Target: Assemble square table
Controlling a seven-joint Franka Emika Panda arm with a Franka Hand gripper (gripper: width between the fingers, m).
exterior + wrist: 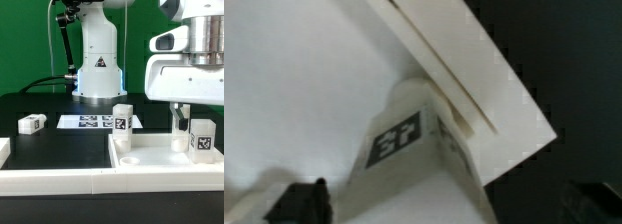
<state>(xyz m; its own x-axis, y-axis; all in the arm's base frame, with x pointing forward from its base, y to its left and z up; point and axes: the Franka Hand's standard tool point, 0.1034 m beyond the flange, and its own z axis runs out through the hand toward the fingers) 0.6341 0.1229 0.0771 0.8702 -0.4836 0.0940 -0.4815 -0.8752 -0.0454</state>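
Note:
The white square slab (160, 156) lies rim-up at the exterior view's right. One tagged white leg (123, 119) stands at its left corner and another (203, 140) at its right. A third leg (31, 123) lies loose on the black table at the left. My gripper (182, 122) hangs over the slab around the top of the right leg, fingertips well above the slab. In the wrist view a tagged leg (397, 140) stands by the slab's rim (473, 80). The dark fingers (304, 203) of my gripper (446, 208) stand wide apart with nothing gripped between them.
The marker board (93, 122) lies flat behind the slab, in front of the robot base (98, 70). A long white rail wall (60, 181) runs along the front edge, with a short end (4, 150) at the far left.

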